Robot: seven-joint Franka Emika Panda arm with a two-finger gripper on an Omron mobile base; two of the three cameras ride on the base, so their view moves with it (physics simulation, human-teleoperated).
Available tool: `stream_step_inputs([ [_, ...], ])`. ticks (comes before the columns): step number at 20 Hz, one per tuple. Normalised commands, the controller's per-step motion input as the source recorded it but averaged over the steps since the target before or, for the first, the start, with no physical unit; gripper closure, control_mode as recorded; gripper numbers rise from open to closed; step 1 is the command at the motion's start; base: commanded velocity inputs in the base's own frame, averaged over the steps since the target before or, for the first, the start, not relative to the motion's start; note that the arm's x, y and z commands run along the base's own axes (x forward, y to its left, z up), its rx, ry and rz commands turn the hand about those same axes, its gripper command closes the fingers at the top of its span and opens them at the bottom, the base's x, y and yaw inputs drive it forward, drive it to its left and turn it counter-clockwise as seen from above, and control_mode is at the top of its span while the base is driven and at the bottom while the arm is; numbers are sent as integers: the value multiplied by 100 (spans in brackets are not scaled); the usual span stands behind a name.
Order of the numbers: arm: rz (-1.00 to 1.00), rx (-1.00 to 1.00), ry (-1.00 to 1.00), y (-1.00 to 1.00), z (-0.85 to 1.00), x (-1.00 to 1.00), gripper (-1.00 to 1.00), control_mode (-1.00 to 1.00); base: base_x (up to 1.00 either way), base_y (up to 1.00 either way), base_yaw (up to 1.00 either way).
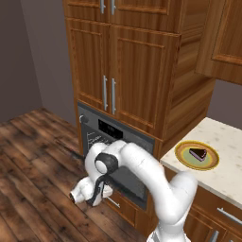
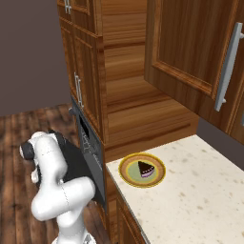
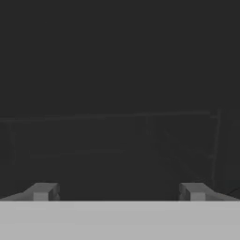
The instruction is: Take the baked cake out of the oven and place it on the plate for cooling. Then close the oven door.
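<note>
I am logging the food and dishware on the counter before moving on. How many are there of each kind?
Plates: 1, the plate with a yellow-orange rim on the speckled counter.
Cake slices: 1, the baked cake lying on that plate.
Total: 2

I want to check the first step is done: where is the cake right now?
The cake sits on the plate on the pale counter, just right of the oven in both base views.
</note>
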Motion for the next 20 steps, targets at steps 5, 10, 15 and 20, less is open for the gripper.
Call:
stream_step_inputs([
  [5,0,0,-2,-91,100,1,-100,-100,0,0,0],
  [10,0,0,0,-93,64,29,-100,-100,0,0,0],
  [15,0,-2,0,-80,28,58,-100,-100,0,0,0],
  [20,0,-4,0,-55,5,58,-100,-100,0,0,0],
])
